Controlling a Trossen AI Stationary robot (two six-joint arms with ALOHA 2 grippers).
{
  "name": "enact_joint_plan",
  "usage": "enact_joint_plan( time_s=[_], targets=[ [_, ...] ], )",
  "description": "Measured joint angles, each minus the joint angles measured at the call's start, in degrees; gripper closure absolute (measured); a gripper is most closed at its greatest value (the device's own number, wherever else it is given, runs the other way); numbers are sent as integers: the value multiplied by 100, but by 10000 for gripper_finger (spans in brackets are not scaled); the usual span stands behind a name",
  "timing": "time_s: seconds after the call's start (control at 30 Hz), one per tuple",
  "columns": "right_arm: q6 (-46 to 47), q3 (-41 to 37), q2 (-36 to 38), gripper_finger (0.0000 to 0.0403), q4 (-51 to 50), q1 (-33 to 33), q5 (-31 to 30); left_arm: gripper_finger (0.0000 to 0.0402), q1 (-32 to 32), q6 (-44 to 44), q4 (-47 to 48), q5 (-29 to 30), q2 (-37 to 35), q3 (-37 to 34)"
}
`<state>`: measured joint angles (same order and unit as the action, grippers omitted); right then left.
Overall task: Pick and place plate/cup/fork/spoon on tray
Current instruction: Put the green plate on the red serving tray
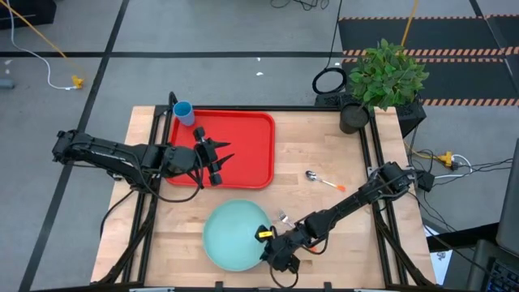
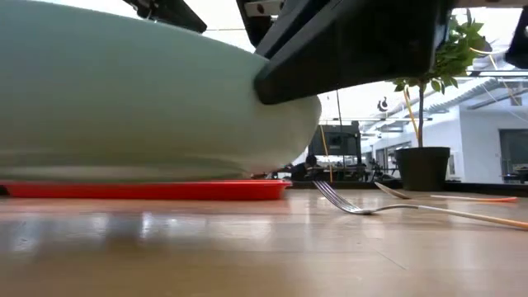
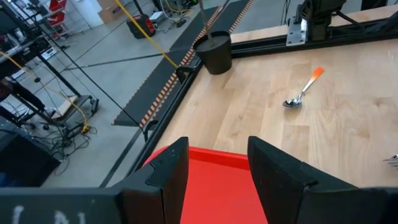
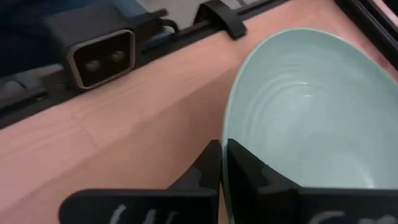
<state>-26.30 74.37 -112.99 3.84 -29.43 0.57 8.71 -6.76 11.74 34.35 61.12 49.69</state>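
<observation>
The pale mint-green plate (image 1: 233,235) is near the table's near edge, and my right gripper (image 1: 270,246) is shut on its right rim. The red tray (image 1: 243,138) lies at the far left of the table. The blue cup (image 1: 184,112) stands in the tray's far left corner. My left gripper (image 1: 212,158) hovers open over the tray, empty. The spoon (image 1: 324,180) lies on the wood right of the tray. The fork (image 1: 284,217) lies beside the plate, partly under my right arm. My right gripper pinches the plate's rim (image 4: 231,134) on its right side, one finger inside the plate and one outside. The fingers come from the table's right side, slanting down. In the low view the plate's underside (image 2: 148,161) is clear of the table, and the tray shows beneath it.
A potted plant (image 1: 381,81) stands at the table's far right corner. A black frame rail (image 1: 373,162) runs along the table's sides. Bare wood lies between the tray and the spoon (image 3: 301,93).
</observation>
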Motion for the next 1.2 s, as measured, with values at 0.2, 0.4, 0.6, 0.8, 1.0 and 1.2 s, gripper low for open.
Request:
enact_joint_plan(
  time_s=[0.2,0.4,0.6,0.8,1.0,1.2],
  targets=[
    [-88,174,0,402,-266,0,-548,234,6,160,11,0,0,0],
    [-196,218,283,402,-495,76,-1530,234,187,394,371,2,-61,-5],
    [-142,218,594,402,-283,516,-1701,234,548,518,401,222,-446,-4],
    [286,227,647,403,279,1215,-1681,234,1005,916,789,1132,-1058,-4],
    [591,646,518,403,349,1947,-1083,234,1302,1039,1074,1400,-1362,-4],
    [824,1114,155,403,652,2415,-613,234,1347,825,1038,1946,-1399,-2]
  ],
)
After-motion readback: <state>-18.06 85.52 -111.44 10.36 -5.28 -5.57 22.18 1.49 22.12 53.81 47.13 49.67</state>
